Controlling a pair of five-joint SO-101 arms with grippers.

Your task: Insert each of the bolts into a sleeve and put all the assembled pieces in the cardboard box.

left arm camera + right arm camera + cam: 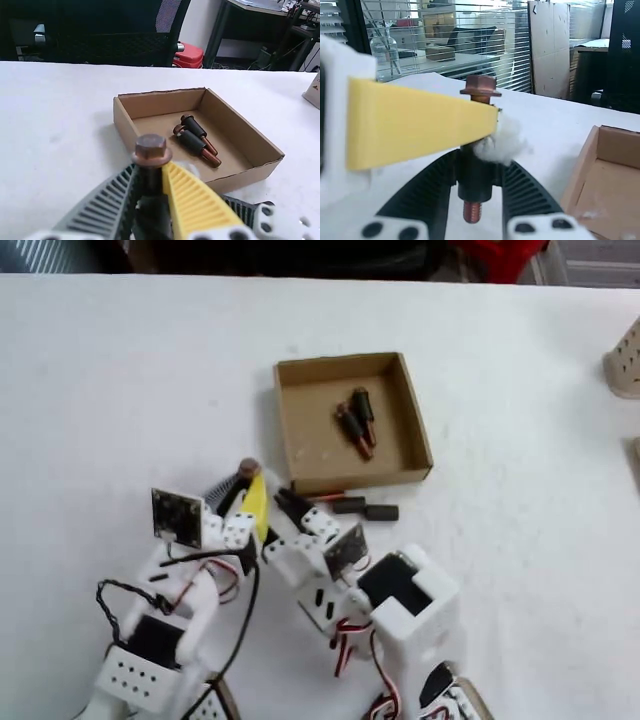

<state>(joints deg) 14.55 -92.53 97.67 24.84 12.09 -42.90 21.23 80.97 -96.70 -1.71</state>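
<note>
A copper bolt (248, 468) (152, 149) (481, 87) stands head up in front of the cardboard box (340, 363) (160, 102) (605, 165). My left gripper (245, 490) (150, 185), with one grey and one yellow finger, is shut on it. A black sleeve (476, 172) sits around the bolt's shaft, and the threaded tip pokes out below it. My right gripper (280, 502) (476, 185), black-fingered, is shut on that sleeve from the other side. Two assembled pieces (357, 420) (197, 140) lie inside the box.
Two loose black sleeves (349, 505) (382, 512) and a thin copper shaft (322, 496) lie on the table against the box's near wall, beside my right gripper. A beige perforated object (625, 360) stands at the table's far right edge.
</note>
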